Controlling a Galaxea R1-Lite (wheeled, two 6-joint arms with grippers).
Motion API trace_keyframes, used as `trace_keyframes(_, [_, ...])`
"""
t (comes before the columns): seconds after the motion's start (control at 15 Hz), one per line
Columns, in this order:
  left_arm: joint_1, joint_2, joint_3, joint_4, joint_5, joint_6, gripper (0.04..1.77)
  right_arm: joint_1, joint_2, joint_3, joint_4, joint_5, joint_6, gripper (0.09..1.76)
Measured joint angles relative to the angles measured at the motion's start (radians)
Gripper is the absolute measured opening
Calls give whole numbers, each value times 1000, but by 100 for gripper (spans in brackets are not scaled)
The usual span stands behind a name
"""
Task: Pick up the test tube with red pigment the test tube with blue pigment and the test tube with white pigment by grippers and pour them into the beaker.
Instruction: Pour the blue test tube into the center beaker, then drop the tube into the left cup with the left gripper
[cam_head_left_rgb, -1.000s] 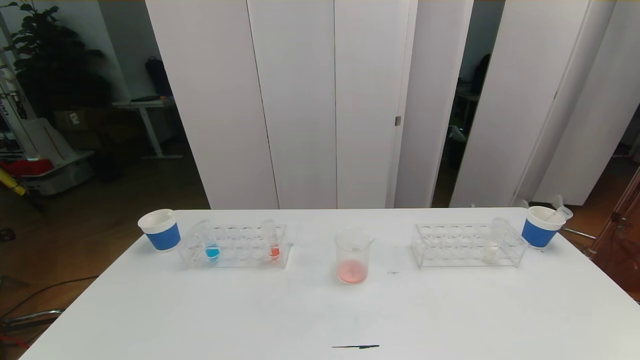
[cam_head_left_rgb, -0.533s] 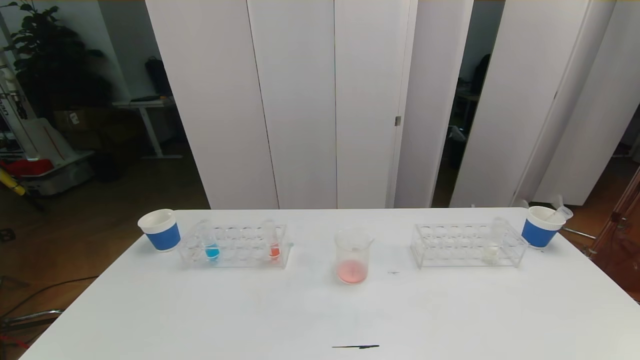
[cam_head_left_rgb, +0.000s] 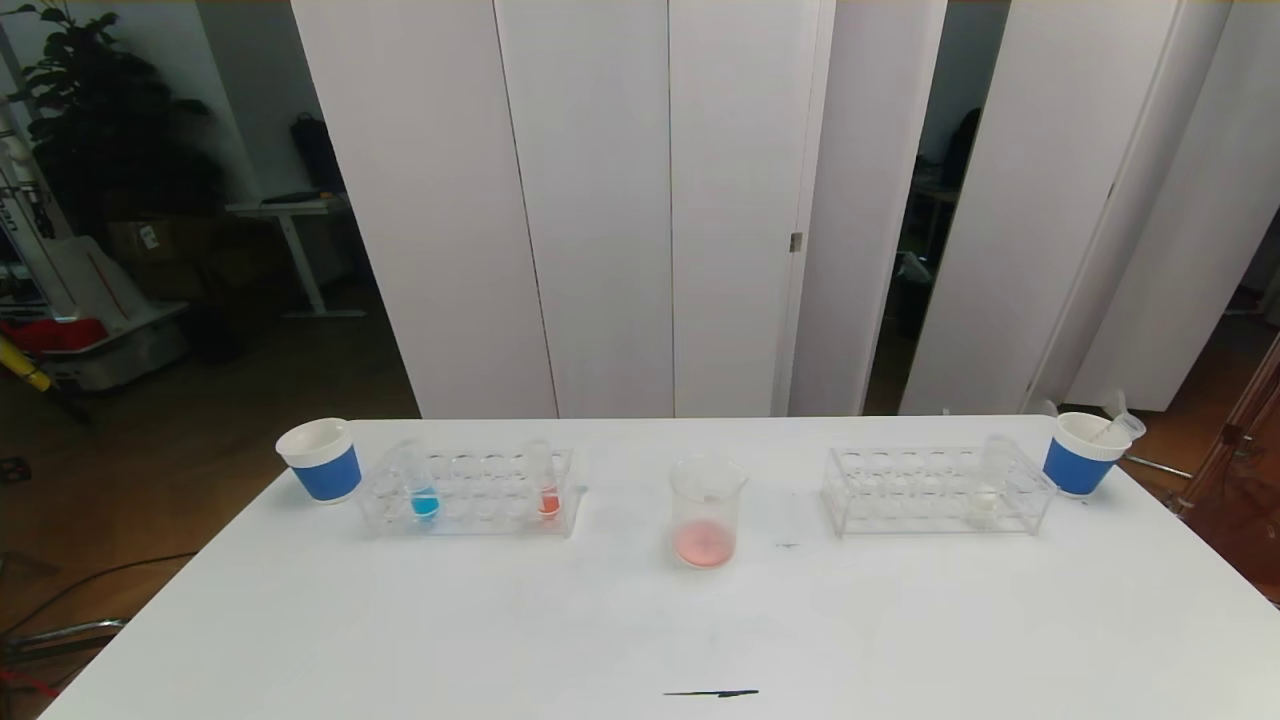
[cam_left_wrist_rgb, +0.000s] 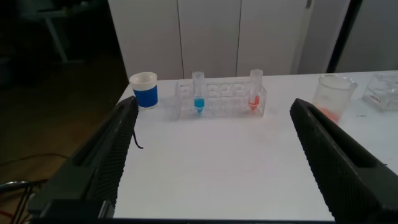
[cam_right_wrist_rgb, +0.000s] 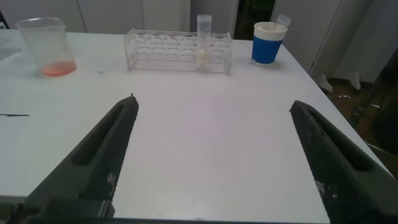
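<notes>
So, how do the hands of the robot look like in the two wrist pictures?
Each hand shows two long fingers of matte black, broad near the camera and tapering to blunt, wedge-like tips, with a finely grainy surface. The left hand and the right hand look alike. No cables, markings or labels are visible on them, and the head view shows neither arm.
</notes>
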Motion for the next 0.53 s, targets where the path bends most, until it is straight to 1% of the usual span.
trace_keyframes(0.13, [0, 169, -93, -67, 0, -20, 174, 0, 0, 0, 0, 0, 0, 175])
trace_keyframes(0.27, [2, 340, -163, -163, 2, -29, 174, 0, 0, 0, 0, 0, 0, 175])
trace_keyframes(0.4, [4, 520, -206, -283, 2, -31, 174, 0, 0, 0, 0, 0, 0, 175])
trace_keyframes(0.53, [6, 689, -223, -395, 2, -30, 174, 0, 0, 0, 0, 0, -1, 175])
